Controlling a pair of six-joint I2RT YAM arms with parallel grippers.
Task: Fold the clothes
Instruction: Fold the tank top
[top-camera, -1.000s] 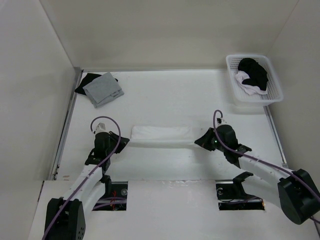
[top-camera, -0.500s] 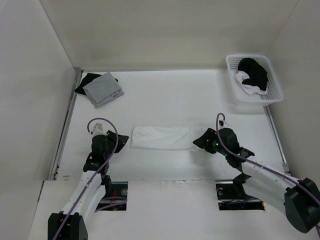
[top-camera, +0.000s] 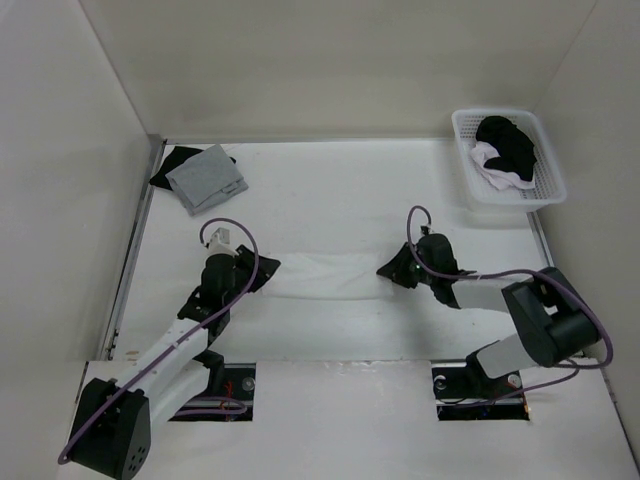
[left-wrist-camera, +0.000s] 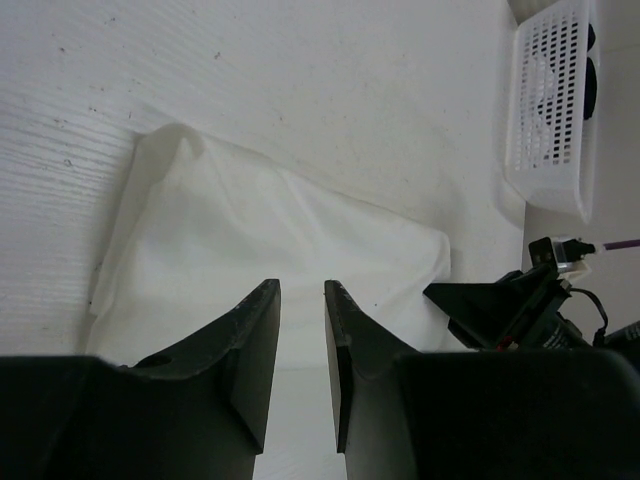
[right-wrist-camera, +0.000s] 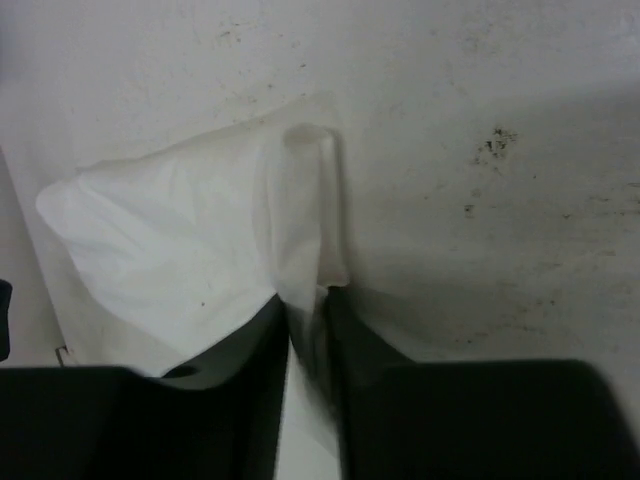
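Changed since a second ago: then lifted and stretched between both tools, half a second ago dropped flat with both tools drawn back from its ends, now met again at each end.

Nearest, two white and black arms (top-camera: 180, 340) with purple cables (top-camera: 247, 252), reaching in from the near edge of the white tabletop (top-camera: 330, 200).

Left tool (top-camera: 260, 270) at the left end of the garment (top-camera: 325, 272), dark flat fingers (left-wrist-camera: 250, 340) a narrow slit apart. From the left wrist, only fabric below the slit, nothing pinched.

Right tool (top-camera: 387, 270) at the right end, closed to a narrow gap on a raised ridge of fabric, blurred there in the right wrist view.

Garment in mid-tabletop, a long thin strip running left to right between the tools, white on white, soft and faintly creased.

In the wrist views only: thin layered fabric with rounded folded corners, a narrow doubled band down the right end, dark specks on the tabletop.

From above only: far back left, a grey cloth (top-camera: 205, 178), folded square, lying on a black garment (top-camera: 168, 166).

Far right, a white plastic mesh basket (top-camera: 545, 195) with black clothes (top-camera: 510, 145) and a bit of white inside; basket also caught in the left wrist view.
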